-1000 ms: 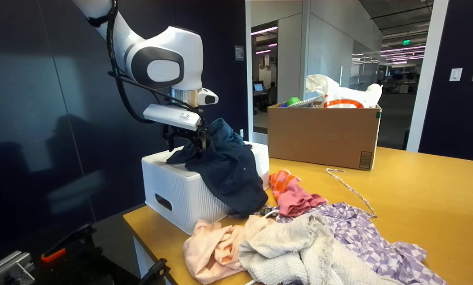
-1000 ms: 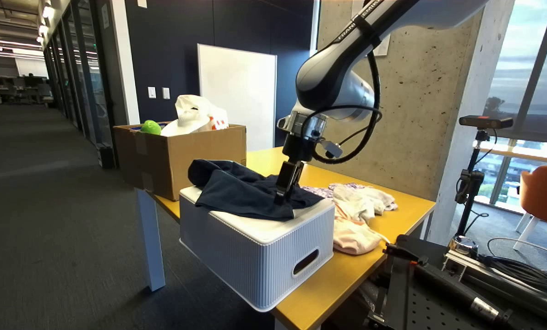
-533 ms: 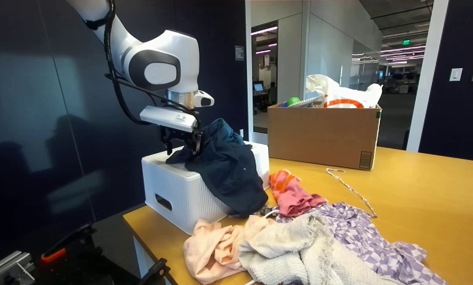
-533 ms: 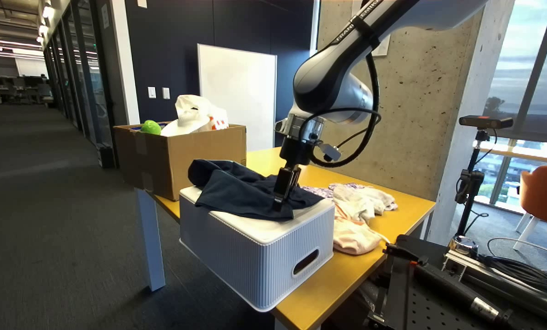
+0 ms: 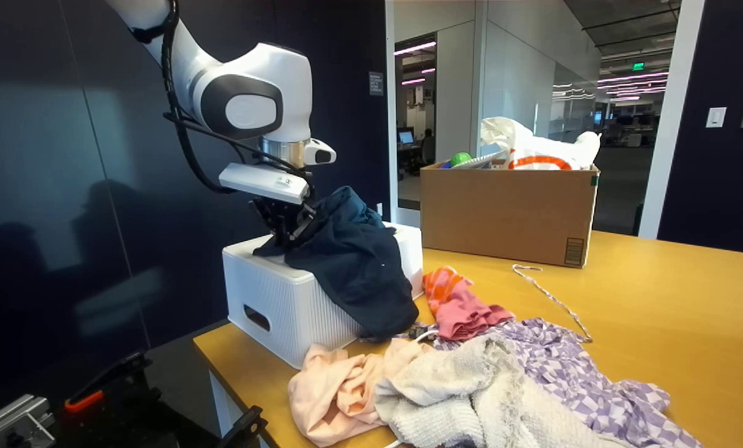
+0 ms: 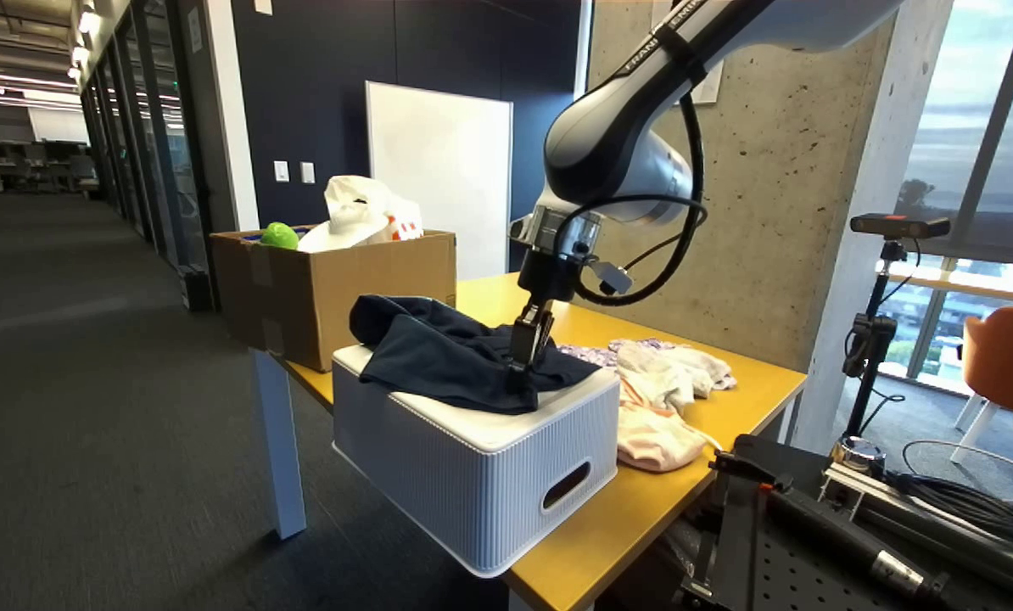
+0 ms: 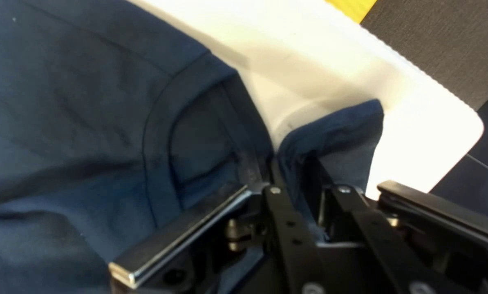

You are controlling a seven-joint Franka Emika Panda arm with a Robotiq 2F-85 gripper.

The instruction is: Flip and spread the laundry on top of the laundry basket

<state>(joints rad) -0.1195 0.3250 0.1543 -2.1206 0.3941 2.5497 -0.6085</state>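
Observation:
The laundry (image 5: pixel 359 274), a limp navy garment, lies rumpled over the flat top of the white laundry basket (image 5: pixel 272 292) and hangs down one long side. In an exterior view, part of the basket's top (image 6: pixel 481 428) shows bare beside the cloth (image 6: pixel 439 348). My gripper (image 5: pixel 286 238) points down at the garment's edge near the handle end. In the wrist view the fingers have come close together, and navy fabric (image 7: pixel 338 126) gathers into folds between and around them. The fingertips themselves are mostly buried in cloth. The gripper is closing on the laundry.
Behind the basket stands a large cardboard box (image 5: pixel 508 211) filled with bags and a green ball. Peach, cream and lilac clothes (image 5: pixel 483 392) lie beside the basket, with a pink-orange garment (image 5: pixel 462 305) and a thin cord (image 5: pixel 552 295). The basket sits at the table's edge.
The gripper has shifted slightly left in an exterior view, and its fingers have gone from wide apart to nearly closed on the fabric. The garment's near corner has been drawn in a little.

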